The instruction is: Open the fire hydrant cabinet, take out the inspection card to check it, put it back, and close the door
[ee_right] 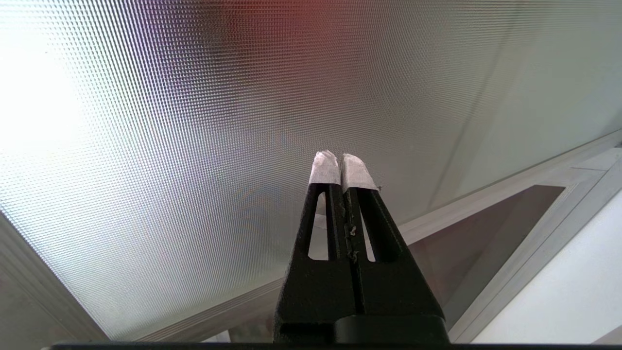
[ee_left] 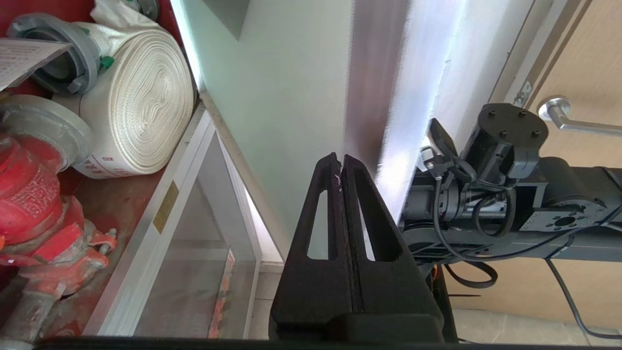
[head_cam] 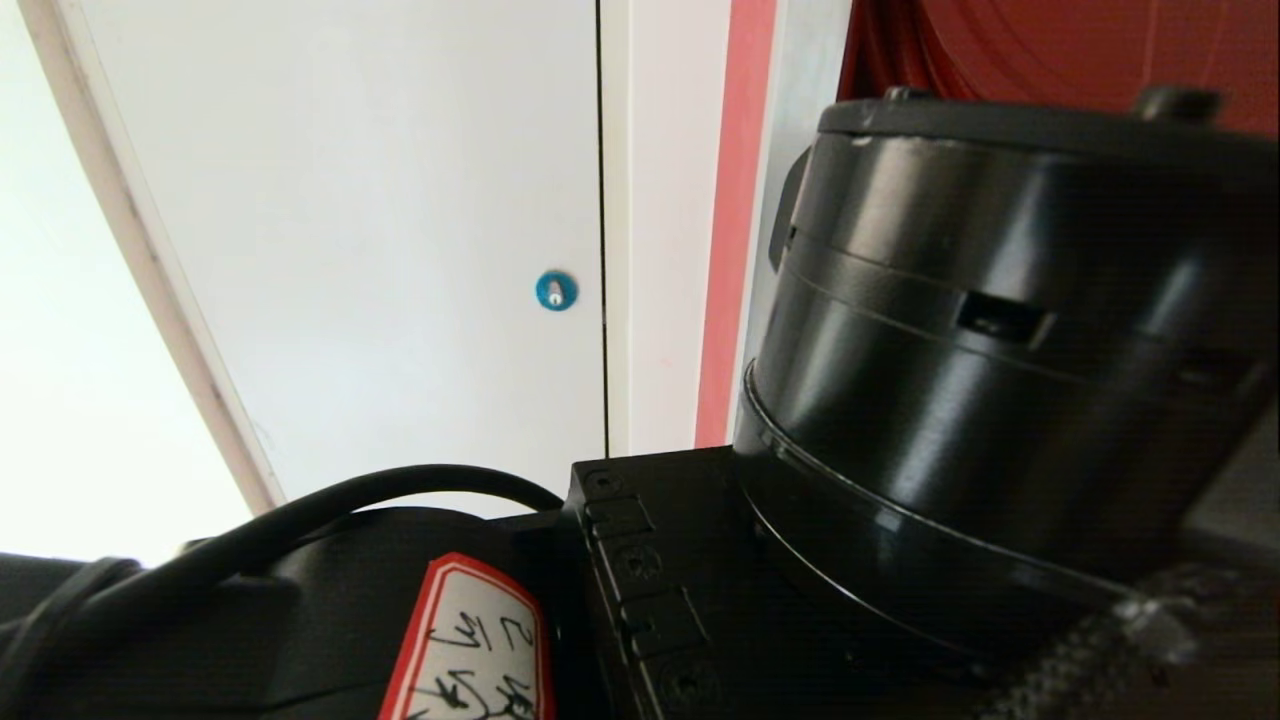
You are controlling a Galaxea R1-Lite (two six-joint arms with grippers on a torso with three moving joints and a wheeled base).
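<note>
Red inside, the fire hydrant cabinet (ee_left: 121, 204) stands open, the inspection card (ee_left: 24, 58) (only its corner visible) left of the hose (ee_left: 146, 107). Left gripper (ee_left: 338, 163) and right gripper (ee_right: 342, 163) are pressed together, empty, beside the door (ee_left: 291, 97).

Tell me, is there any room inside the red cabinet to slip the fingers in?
Barely. The fire hydrant cabinet is crowded: the white rolled hose fills the upper part, the red valve the lower, the inspection card beside the hose. One bare strip of red floor runs between hose, valve and the silver frame. The left gripper, shut, is outside by the door.
</note>
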